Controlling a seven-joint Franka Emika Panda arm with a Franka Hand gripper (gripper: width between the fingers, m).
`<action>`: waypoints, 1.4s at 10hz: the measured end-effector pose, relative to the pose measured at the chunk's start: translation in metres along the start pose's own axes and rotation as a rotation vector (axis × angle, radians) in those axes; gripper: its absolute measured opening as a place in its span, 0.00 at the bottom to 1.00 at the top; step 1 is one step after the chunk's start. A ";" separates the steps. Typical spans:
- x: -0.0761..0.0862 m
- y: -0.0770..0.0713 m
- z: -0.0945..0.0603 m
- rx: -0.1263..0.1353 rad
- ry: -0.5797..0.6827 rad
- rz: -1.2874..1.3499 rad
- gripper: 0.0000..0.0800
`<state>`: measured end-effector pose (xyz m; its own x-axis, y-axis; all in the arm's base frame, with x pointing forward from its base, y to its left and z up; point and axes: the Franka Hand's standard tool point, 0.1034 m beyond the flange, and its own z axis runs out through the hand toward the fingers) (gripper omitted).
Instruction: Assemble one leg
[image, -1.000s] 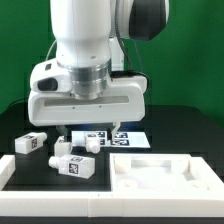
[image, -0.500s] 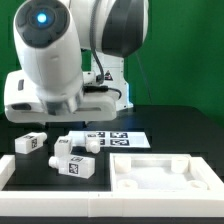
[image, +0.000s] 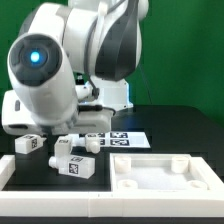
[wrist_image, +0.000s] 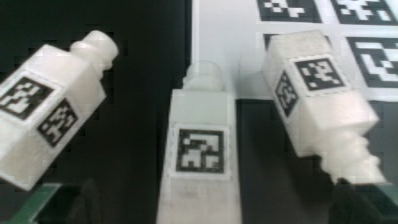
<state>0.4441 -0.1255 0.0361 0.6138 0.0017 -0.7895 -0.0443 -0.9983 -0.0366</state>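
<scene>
From outside, starting at the exterior view's left, my arm (image: 60, 70) looms over four legs (image: 32, 143) lying loose on the table (image: 185, 125): one apart, two close together, one just beside the marker board (image: 125, 138); the tray part (image: 160, 172) lies furthest right. My wrist view shows only three legs (wrist_image: 199, 145), side by side and apart, tags up and sharp, plus the board's corner. My claw's fingers just show at the bottom corners of my wrist view, wide open
</scene>
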 end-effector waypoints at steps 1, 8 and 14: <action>0.000 0.001 0.001 0.001 -0.001 0.002 0.81; 0.007 -0.001 0.008 -0.005 -0.055 0.003 0.81; 0.012 0.001 0.015 -0.008 -0.053 0.005 0.81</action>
<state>0.4399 -0.1259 0.0176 0.5706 -0.0004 -0.8212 -0.0409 -0.9988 -0.0279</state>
